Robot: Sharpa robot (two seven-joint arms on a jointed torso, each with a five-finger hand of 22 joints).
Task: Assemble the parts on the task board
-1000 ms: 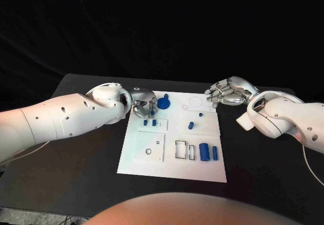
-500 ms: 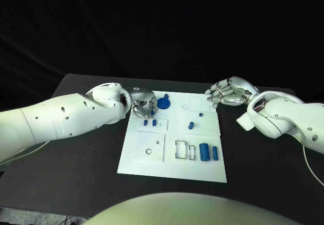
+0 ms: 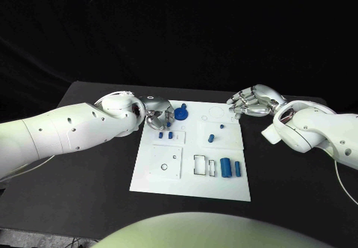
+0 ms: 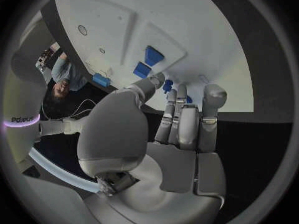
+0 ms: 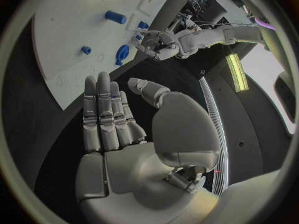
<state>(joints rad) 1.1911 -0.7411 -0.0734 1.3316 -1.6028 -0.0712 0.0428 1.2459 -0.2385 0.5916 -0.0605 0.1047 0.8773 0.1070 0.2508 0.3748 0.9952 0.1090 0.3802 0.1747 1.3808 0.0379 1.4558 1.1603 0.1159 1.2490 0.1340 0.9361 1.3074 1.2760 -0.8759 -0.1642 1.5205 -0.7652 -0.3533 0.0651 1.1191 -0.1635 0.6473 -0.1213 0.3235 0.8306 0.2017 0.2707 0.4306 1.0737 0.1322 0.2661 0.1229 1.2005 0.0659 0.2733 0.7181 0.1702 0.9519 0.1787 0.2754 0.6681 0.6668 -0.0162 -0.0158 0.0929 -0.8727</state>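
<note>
The white task board (image 3: 153, 178) lies mid-table with several blue parts on it. My left hand (image 3: 157, 115) hovers at the board's far left corner, beside an upright blue knob (image 3: 182, 111). Its thumb and a finger (image 4: 169, 95) are parted just above a small blue part (image 4: 167, 86). Two small blue blocks (image 3: 165, 135) sit just nearer than that hand, shown too as blocks (image 4: 149, 55) in the left wrist view. My right hand (image 3: 251, 102) hangs over the board's far right corner, fingers (image 5: 102, 109) together, thumb apart, holding nothing. The right wrist view shows the board (image 5: 62, 30), the knob (image 5: 122, 55) and my left hand (image 5: 156, 42).
A blue oval part (image 3: 211, 138) and a tiny peg (image 3: 221, 126) lie mid-board. Two blue cylinders (image 3: 229, 168) stand by rectangular slots (image 3: 200, 164) near the front right. A square plate (image 3: 165, 161) with holes occupies the front left. Black table (image 3: 82, 191) surrounds the board.
</note>
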